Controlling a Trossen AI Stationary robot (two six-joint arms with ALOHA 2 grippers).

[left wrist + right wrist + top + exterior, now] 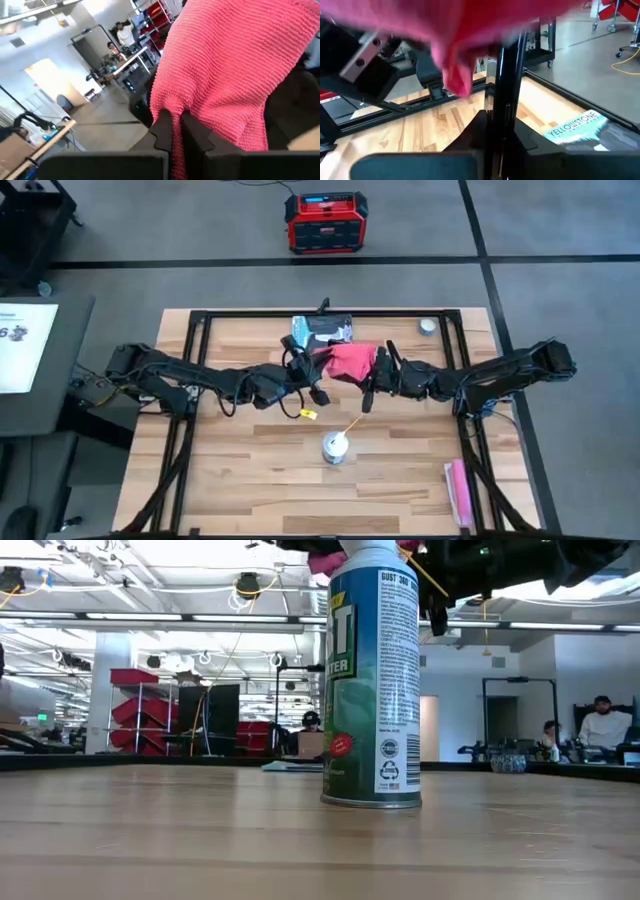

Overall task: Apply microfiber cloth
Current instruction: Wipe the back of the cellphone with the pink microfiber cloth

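Pink-red microfiber cloth [349,362] hangs in the air between your two arms, over the far middle of the bench [250,470] beside a black phone [322,330]. The left pincer [176,131] is clamped on one edge and the right pincer [495,125] is closed on the phone. You look mid-carry; next, I'd judge, wipe the phone with it.

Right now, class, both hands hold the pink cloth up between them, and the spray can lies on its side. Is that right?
Not quite. The spray can stands upright, as the low view shows. Only the left hand holds the pink cloth up; the right hand holds the black phone.
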